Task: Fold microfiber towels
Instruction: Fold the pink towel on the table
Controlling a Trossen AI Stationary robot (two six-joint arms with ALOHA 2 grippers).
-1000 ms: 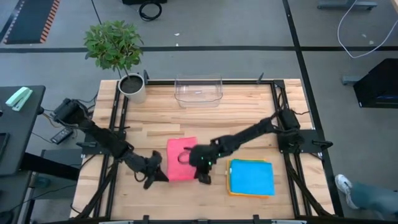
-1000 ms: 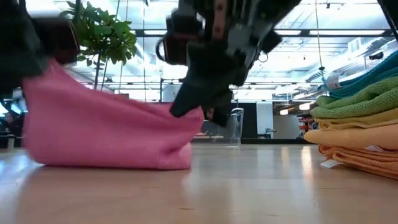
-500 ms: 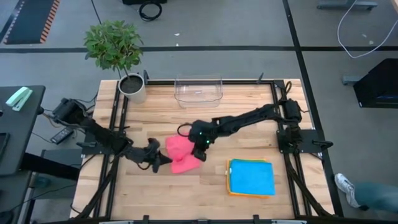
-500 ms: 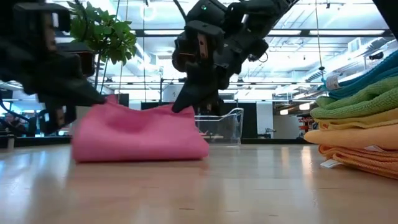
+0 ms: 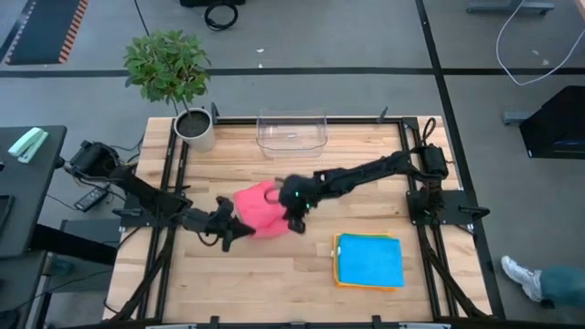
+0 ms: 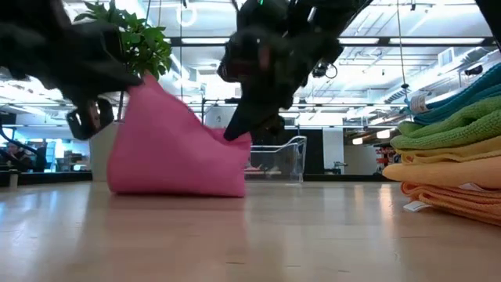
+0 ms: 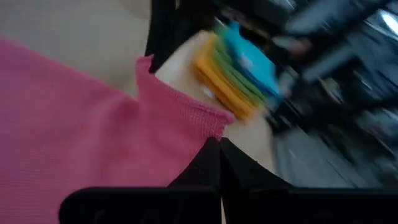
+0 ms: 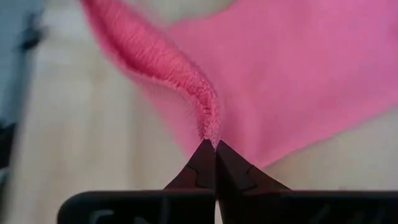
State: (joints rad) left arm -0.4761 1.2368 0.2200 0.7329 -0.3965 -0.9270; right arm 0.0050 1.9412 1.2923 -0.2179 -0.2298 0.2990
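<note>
Left gripper (image 5: 230, 231) pinching pink towel (image 5: 257, 207) corner, right gripper (image 5: 294, 217) clamped on its opposite edge, towel lifted between them, folded towel stack (image 5: 369, 260) beyond right gripper

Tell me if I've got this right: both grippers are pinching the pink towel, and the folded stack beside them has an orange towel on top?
Not quite. Both the left gripper and right gripper do pinch the pink towel, but the high view shows a blue towel on top of the stack; orange lies at the bottom.
</note>
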